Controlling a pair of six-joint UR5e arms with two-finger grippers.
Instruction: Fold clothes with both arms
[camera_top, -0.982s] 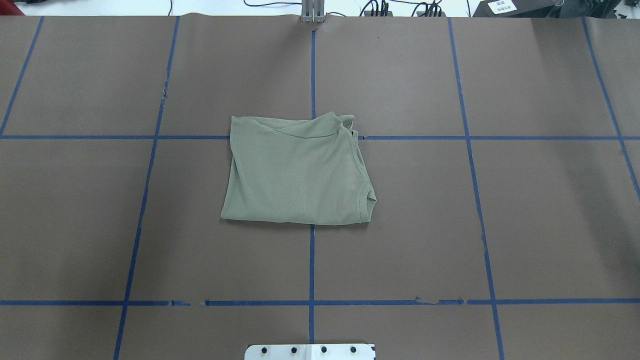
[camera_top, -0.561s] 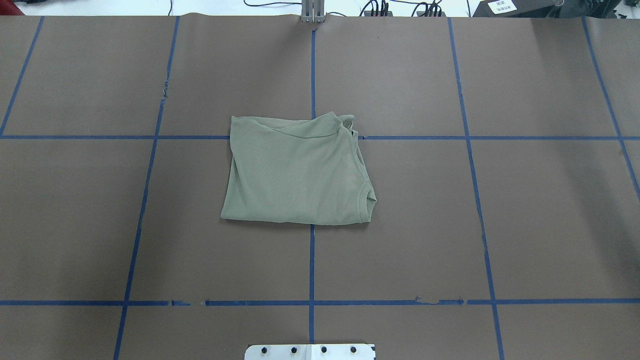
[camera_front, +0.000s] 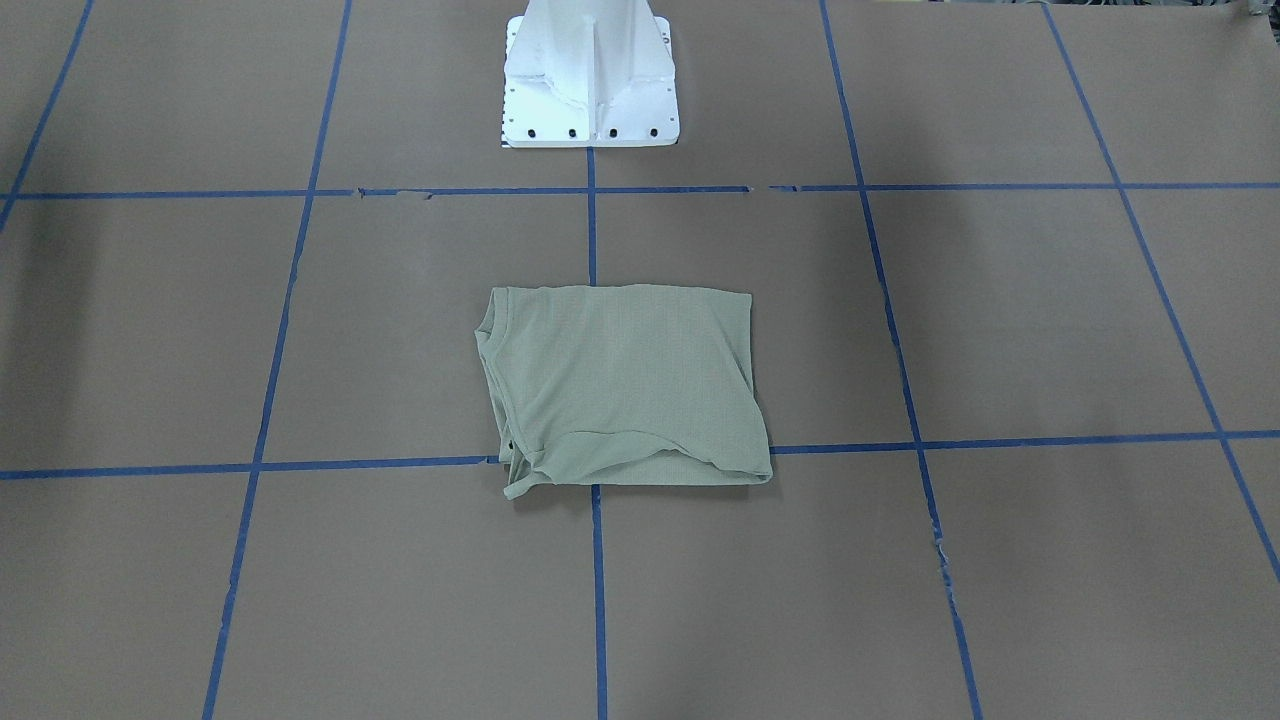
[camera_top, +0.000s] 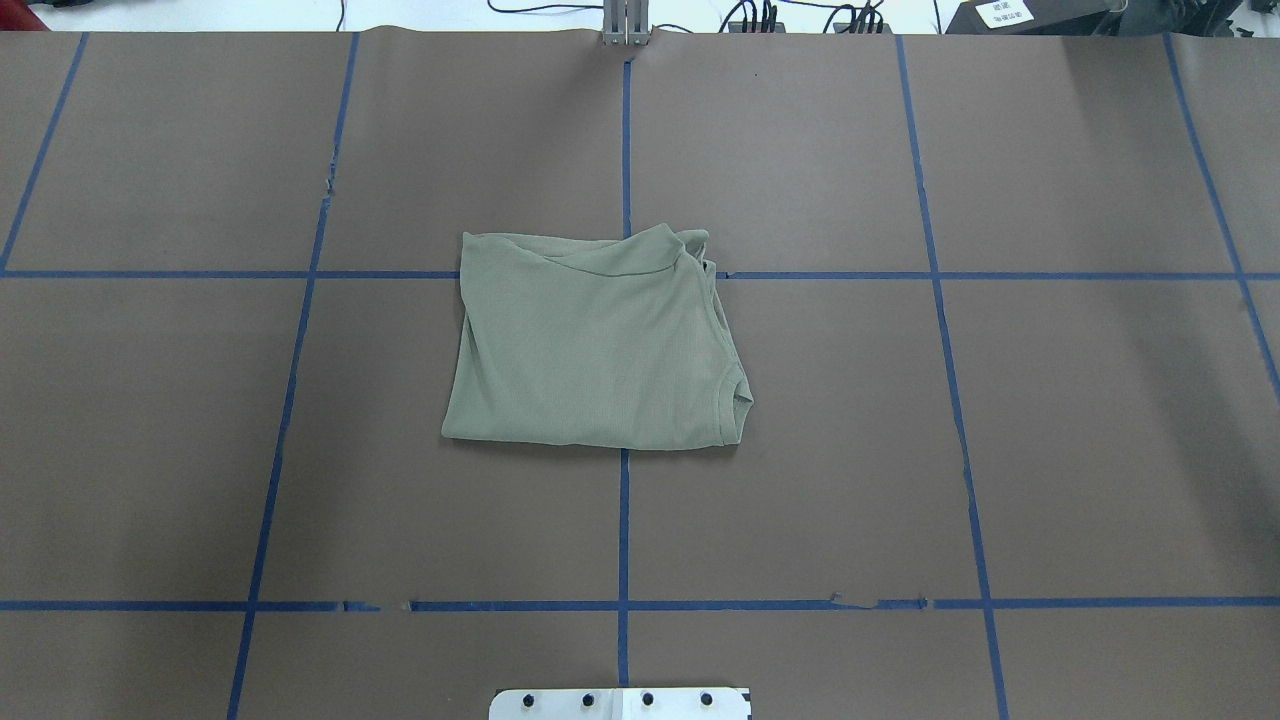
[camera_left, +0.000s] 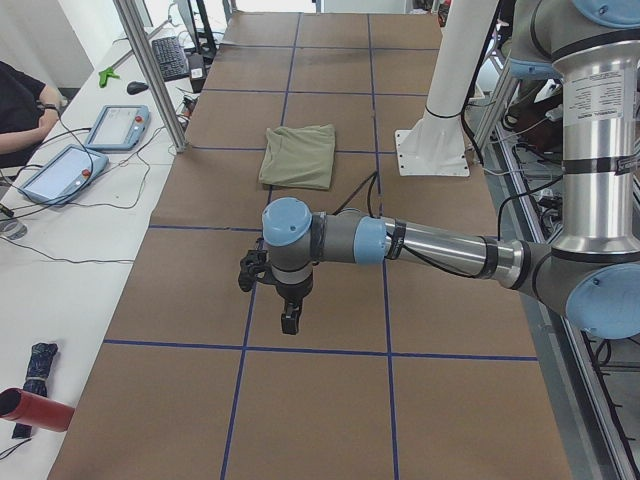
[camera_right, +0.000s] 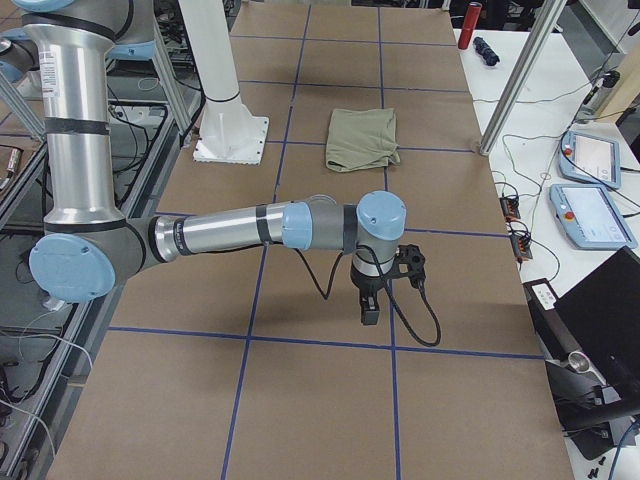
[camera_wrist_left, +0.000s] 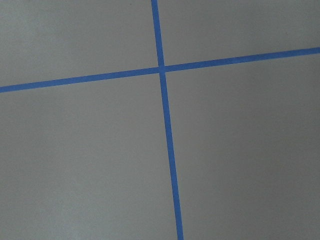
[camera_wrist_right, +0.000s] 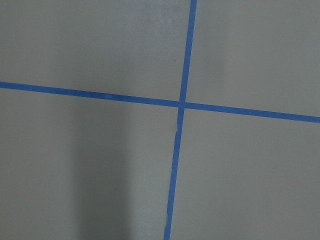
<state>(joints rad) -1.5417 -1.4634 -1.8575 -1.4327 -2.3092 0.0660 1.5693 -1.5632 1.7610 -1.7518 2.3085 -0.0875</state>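
The shirt lies folded at frame centre on the surface. The left arm and right arm hang well apart from it; whether their jaws are spread, I cannot tell. Any tidying should probably start at the rumpled collar edge on the shirt's right side in the overhead view.

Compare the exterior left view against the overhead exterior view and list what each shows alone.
Only exterior left: the left arm, its pincer hanging over the table, and two tablets on a side bench. Only overhead: the shirt's collar. Both: the folded green shirt, the blue tape grid and the white base plate.
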